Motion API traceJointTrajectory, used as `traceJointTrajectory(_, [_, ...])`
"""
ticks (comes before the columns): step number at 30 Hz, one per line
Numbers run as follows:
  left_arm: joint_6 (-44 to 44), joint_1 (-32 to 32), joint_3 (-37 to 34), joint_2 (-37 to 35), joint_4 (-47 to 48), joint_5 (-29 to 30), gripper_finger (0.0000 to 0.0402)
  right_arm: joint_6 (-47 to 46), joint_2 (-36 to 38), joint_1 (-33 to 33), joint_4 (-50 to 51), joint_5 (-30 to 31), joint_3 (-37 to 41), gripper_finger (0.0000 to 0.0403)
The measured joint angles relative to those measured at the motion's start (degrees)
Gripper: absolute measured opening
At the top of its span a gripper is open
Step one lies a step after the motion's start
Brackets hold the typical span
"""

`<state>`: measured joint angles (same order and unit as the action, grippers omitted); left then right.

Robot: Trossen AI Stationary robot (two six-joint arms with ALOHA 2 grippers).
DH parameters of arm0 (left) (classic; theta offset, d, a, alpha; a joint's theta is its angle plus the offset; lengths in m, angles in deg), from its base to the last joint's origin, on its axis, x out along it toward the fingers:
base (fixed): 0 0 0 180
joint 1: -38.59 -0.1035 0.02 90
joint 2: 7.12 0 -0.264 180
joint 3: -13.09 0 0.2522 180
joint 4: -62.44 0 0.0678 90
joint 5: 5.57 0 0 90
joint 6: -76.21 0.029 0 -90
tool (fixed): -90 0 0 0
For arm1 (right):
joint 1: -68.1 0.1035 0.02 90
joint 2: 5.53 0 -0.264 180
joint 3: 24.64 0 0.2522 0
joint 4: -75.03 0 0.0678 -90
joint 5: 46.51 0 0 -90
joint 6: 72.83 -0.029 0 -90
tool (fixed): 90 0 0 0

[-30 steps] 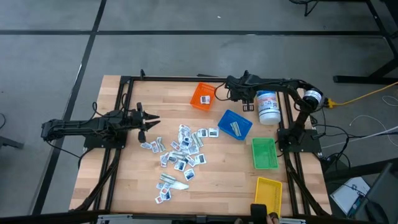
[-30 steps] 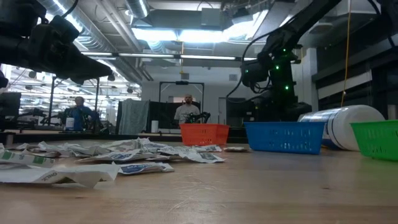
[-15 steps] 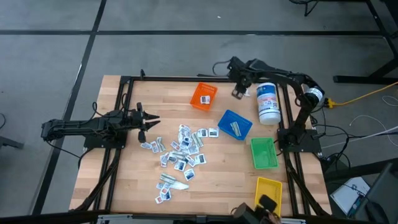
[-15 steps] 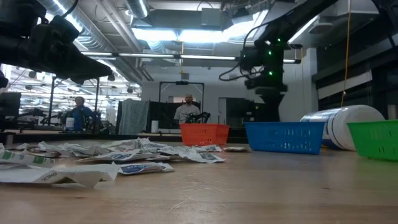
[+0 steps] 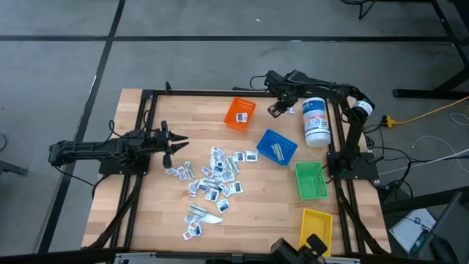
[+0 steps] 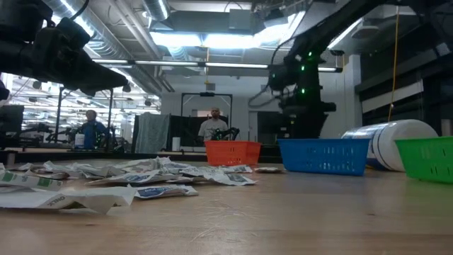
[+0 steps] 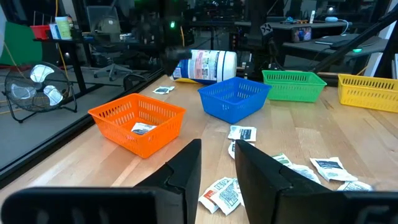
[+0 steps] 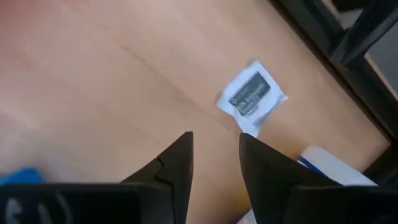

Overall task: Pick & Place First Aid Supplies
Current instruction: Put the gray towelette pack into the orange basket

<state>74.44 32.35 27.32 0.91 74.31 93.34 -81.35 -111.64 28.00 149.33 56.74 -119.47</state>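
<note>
Right end effector (image 8: 214, 146), fingers parted and empty, hovers over the far edge of the surface (image 5: 256, 213) between the orange bin (image 5: 239, 114) and the toppled white canister (image 5: 316, 122). Just ahead of its fingertips lies a stray first aid packet (image 8: 252, 97), flat on the wood, its long axis across the grain. Left end effector (image 7: 216, 162), likewise parted and empty, waits beside the main heap of packets (image 5: 216, 180). Each packet appears light, thin and pliable; a pinch across one short edge seems the likeliest hold.
</note>
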Motion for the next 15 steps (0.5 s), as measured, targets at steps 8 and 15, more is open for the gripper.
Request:
traceJointTrajectory(8, [0.00,0.00,0.00,0.00,0.00,0.00,0.0092,5.67,-8.78,-0.21,3.03,0.24,-4.53,0.0129])
traceJointTrajectory(15, [0.00,0.00,0.00,-0.02,0.00,0.00,0.0090,6.00,-11.68,-1.57,5.33,0.41,-8.85,0.0129])
